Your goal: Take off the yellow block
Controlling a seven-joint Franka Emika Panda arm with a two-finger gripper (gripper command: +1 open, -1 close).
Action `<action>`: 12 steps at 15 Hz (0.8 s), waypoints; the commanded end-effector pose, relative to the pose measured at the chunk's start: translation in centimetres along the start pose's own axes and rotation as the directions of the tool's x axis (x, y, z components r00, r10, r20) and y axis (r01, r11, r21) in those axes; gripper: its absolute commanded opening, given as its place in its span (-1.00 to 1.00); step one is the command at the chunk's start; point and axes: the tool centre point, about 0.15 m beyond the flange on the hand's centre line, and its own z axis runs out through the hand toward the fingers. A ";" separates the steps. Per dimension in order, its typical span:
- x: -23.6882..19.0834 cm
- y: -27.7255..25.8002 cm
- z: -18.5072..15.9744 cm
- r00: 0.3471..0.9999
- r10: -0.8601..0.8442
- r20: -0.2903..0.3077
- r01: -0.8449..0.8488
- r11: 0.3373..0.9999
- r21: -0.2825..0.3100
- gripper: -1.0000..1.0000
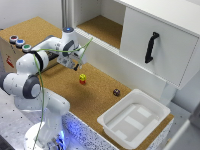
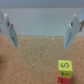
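A Franka arm's claw (image 1: 75,61) hangs wide open and empty above a cork-topped counter (image 1: 100,95), its two fingers (image 2: 11,31) spread far apart in the wrist view with nothing between them. The yellow block (image 1: 82,77), a tiny cube marked with an S, sits stacked directly on a small red block (image 1: 82,81), a little ahead of the claw and below it, not yet between the fingers.

The step in hand appears to be the approach. To do it well, the claw should travel forward until the yellow cube lies centred in the gap, then descend only as far as the upper cube, so the fingertips close on yellow alone and leave the red one standing. Closing too low would likely pinch both or topple the stack; a straight lift afterwards seems safest.

Room is generous. Bare cork surrounds the stack on every side. A dark round object (image 1: 116,92) lies well beyond the blocks, and a white tray (image 1: 116,131) farther off still, near the counter's edge. A white cabinet (image 1: 155,45) with a black handle (image 1: 151,47) stands well away from the claw's likely path.
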 end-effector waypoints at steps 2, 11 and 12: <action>1.9 -2.0 0.7 0.992 0.072 0.102 -0.068 0.997 -0.043 1.00; 2.5 -6.0 6.0 0.957 0.046 0.288 -0.056 0.998 0.027 -1.00; 2.2 -6.1 6.7 0.952 0.051 0.302 -0.065 0.997 0.037 -1.00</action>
